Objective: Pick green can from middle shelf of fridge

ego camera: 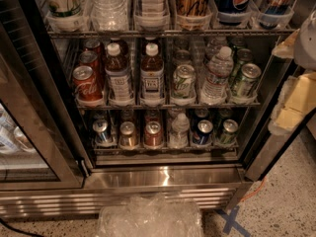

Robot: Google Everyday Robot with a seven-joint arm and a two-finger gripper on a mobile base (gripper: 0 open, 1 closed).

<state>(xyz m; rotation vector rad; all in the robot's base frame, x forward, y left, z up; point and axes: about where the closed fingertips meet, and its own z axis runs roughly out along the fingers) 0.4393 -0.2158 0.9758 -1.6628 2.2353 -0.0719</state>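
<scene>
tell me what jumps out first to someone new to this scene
The open, fully stocked fridge fills the view. On its middle shelf a red cola can stands at far left and the green can at far right. The gripper hangs at the right edge, about level with that shelf.
</scene>
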